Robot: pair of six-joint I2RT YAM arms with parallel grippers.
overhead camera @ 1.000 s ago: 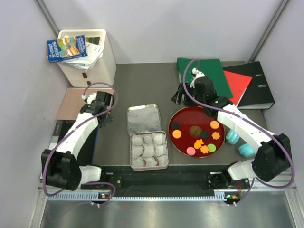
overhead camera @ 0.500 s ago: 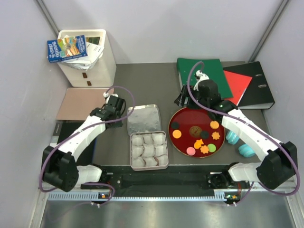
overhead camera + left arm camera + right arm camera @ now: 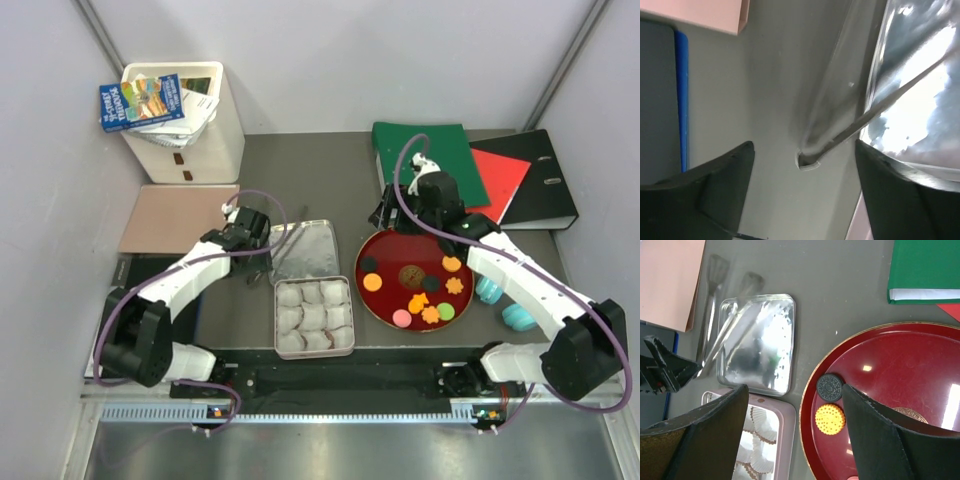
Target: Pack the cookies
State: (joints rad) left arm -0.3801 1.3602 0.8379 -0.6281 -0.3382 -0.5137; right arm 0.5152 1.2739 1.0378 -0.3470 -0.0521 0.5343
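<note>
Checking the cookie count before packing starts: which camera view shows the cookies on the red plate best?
The top external view: all the cookies lie unobstructed on the red plate. The right wrist view shows only a black cookie and an orange cookie clearly; the left wrist view shows none.

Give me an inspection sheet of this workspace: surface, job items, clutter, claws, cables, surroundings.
Surface: dark grey table.
Job's things: cookies all on the red plate; tin of paper cups open, no cookie inside; lid beside it; tongs at the lid's left edge.
Clutter: green folder, red folder, black binder, turquoise headphones, pink board.
Claws: left claw open over the tongs' end; right claw open above the plate's rim.
Cables: purple cable loops along each arm.
Surroundings: grey walls; white bin holding booklets.
</note>
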